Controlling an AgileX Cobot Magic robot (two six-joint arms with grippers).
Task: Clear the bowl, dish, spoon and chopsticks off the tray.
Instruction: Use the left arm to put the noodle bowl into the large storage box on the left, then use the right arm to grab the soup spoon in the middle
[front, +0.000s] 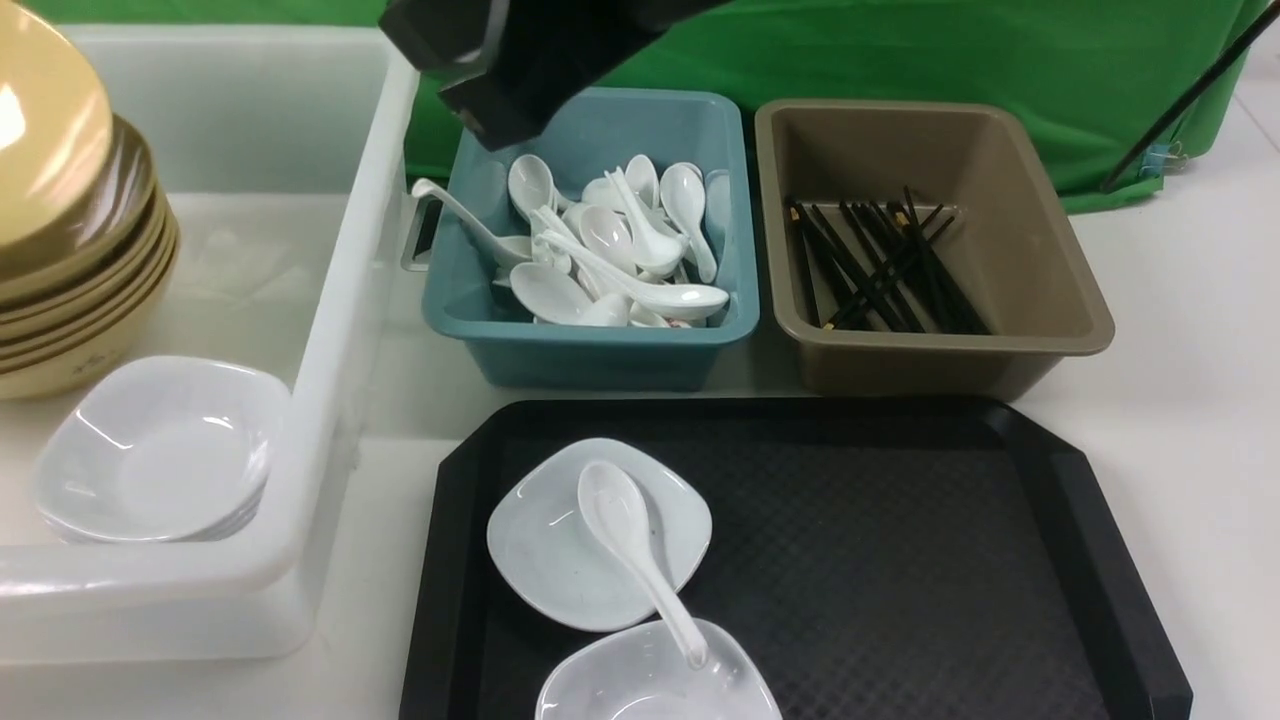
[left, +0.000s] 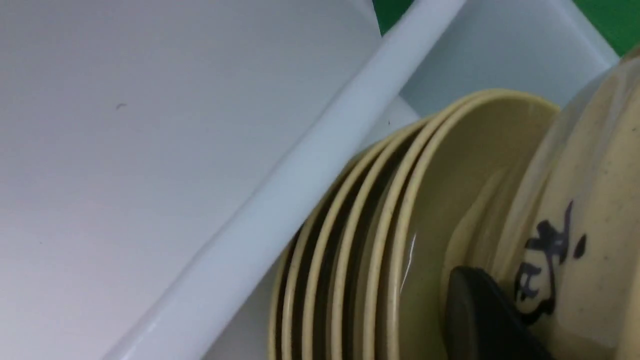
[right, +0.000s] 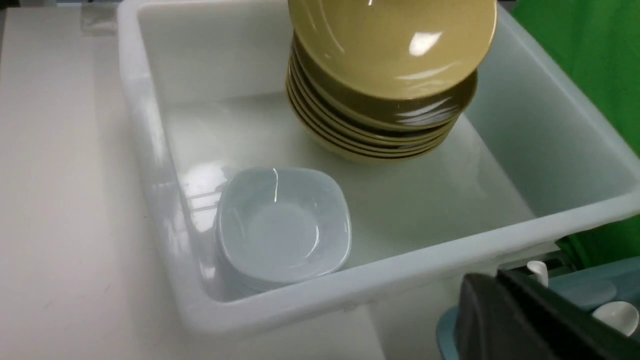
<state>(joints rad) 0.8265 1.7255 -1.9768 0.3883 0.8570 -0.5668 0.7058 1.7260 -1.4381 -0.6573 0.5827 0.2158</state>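
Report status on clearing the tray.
Left gripper at tilted bowl over the stack, grip unclear. Right gripper above teal tub, state unclear. Spoon across two dishes on tray; chopsticks in brown tub. Nothing over the spoon.

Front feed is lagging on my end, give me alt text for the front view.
A black tray at lower centre holds two white dishes with a white spoon lying across them. Behind it stand a teal tub of spoons and a brown tub of black chopsticks; a white bin at left holds stacked tan bowls.
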